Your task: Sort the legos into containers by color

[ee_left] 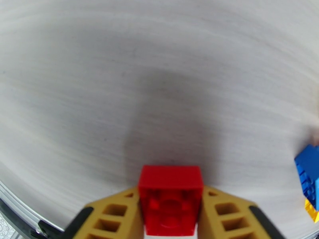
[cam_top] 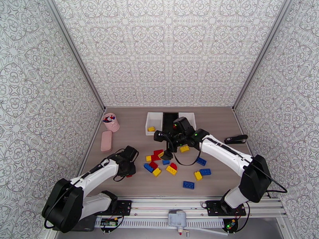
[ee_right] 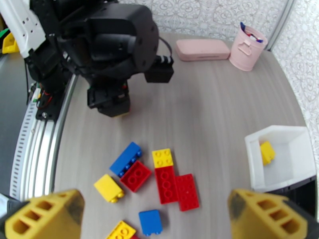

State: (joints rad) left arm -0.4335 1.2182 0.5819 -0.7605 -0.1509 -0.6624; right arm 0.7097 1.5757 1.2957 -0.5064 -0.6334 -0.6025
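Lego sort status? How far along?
Early. Done: one yellow brick in the left white bin. In hand: left gripper shut on a red brick; right gripper open above the pile. Left: that mixed pile on the table.

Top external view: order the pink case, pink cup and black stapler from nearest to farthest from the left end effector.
1. Pink case, left side, just beyond the left end effector, which grips a red brick.
2. Pink cup, farther back on the left.
3. Black stapler, far right side.

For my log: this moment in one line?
left gripper shut on red lego | right gripper open | white bin: one yellow lego
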